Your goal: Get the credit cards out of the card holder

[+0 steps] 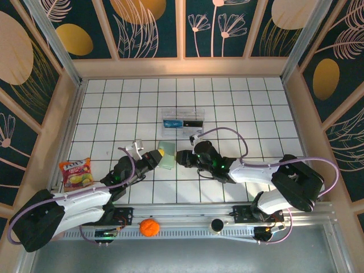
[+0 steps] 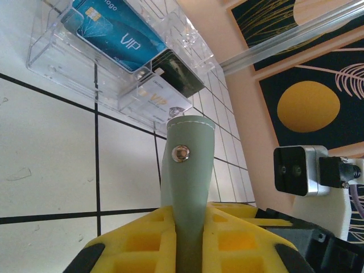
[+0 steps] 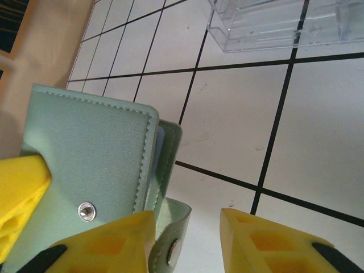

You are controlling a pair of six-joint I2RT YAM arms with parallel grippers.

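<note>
I'd call this a robotics lab test cell. A white tabletop (image 1: 114, 114) ruled in a black grid is boxed in by upright panels (image 1: 148, 28) printed with teal-and-gold leaves and framed by metal posts (image 1: 51, 37). The left arm (image 1: 79, 200) and right arm (image 1: 259, 170) are bolted to an aluminium rail (image 1: 187, 213) along the near edge.

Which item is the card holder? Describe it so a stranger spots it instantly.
On the white tiled table, look from the central clear plastic box toward the near edge. The card holder is the small pale-green wallet with a silver snap; the box is transparent.
</note>
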